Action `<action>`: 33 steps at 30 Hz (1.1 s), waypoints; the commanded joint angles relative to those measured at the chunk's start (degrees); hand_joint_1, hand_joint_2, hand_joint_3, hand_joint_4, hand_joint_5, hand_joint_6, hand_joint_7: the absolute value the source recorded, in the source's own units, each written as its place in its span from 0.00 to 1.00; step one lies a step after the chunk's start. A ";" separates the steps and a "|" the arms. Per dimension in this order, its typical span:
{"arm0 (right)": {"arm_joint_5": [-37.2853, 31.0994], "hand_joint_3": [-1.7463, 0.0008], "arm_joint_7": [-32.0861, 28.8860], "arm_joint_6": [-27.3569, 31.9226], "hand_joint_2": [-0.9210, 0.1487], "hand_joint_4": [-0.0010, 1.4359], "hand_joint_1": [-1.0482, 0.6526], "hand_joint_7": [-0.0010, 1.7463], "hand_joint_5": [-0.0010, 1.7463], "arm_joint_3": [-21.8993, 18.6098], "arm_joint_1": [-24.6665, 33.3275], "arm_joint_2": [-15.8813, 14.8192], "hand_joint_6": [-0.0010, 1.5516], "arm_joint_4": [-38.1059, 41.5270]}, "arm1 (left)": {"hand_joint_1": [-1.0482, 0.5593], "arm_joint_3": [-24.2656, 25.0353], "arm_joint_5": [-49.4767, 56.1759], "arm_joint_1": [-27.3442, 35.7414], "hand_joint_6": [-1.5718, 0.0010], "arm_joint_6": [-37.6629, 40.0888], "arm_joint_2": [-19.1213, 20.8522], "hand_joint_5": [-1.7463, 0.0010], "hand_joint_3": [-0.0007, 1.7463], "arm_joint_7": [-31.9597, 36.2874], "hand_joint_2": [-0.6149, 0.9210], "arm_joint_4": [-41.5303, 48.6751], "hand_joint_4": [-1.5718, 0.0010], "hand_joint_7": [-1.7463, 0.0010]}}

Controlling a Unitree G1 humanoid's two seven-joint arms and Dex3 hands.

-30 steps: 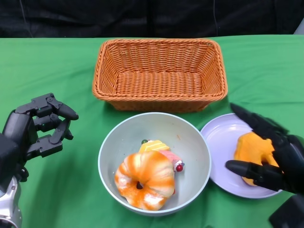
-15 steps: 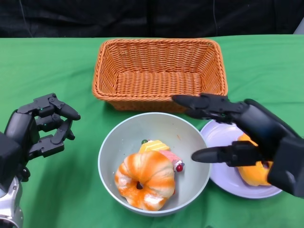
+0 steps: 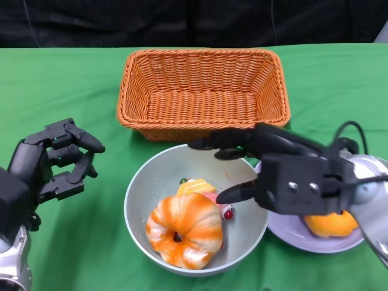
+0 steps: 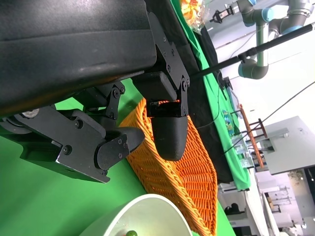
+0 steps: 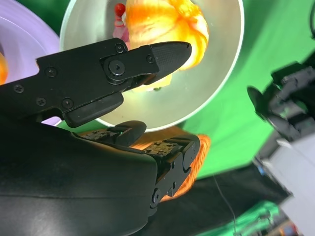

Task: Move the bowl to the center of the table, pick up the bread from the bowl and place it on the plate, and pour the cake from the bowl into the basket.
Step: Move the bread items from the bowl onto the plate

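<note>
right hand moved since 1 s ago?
Yes. The right hand has swung from over the plate toward the bowl, its fingers now reaching across the bowl's far rim.

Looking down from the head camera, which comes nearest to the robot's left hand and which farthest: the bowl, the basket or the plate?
From the left hand, at the table's left side:
1. Bowl, in the middle, just to the hand's right.
2. Basket, farther back, toward the table's far edge.
3. Plate, farthest, on the right beyond the bowl, partly under the right hand.

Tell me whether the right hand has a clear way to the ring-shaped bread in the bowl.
Probably yes: the right hand hovers open over the bowl, and the bread lies uncovered nearer the robot than its fingertips, in front of the cake.
</note>
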 commanded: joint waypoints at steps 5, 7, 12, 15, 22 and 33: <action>-3.27 0.90 5.54 4.09 0.00 0.34 0.13 0.00 0.02 3.34 -5.48 1.33 0.22 4.43 | 0.66 0.09 0.09 0.16 0.49 -0.34 0.18 0.12 0.51 0.19 0.86 -0.24 0.51 0.34; -3.58 0.91 6.61 4.43 0.00 0.31 0.14 0.00 0.01 3.70 -6.34 1.66 0.22 5.07 | 0.66 0.01 0.17 0.13 0.49 -0.37 0.08 0.12 0.51 0.26 0.86 -0.23 0.51 0.34; -1.81 0.90 9.87 6.74 0.00 0.31 0.15 0.00 0.01 2.62 -7.99 2.65 0.21 4.77 | 0.66 -0.31 0.68 -0.11 0.48 -0.06 -0.17 0.12 0.50 1.14 0.86 -0.14 0.50 0.35; -1.68 0.89 11.19 8.33 0.00 0.30 0.14 0.00 0.00 2.59 -8.72 2.70 0.20 4.38 | 0.66 -0.44 0.73 -0.32 0.48 -0.05 -0.14 0.12 0.50 1.15 0.86 0.13 0.50 0.35; -0.82 0.86 18.58 11.69 0.00 0.27 0.12 0.00 0.01 4.68 -12.71 2.91 0.13 7.53 | 0.65 -0.52 1.19 -0.67 0.48 0.22 -0.37 0.11 0.48 1.91 0.87 0.59 0.50 0.35; -2.70 0.87 20.85 14.21 0.00 0.28 0.11 0.00 0.01 8.68 -15.36 5.73 0.10 12.79 | 0.66 -0.58 1.62 -0.29 0.48 -0.54 -0.82 0.11 0.49 2.45 0.87 0.19 0.51 0.36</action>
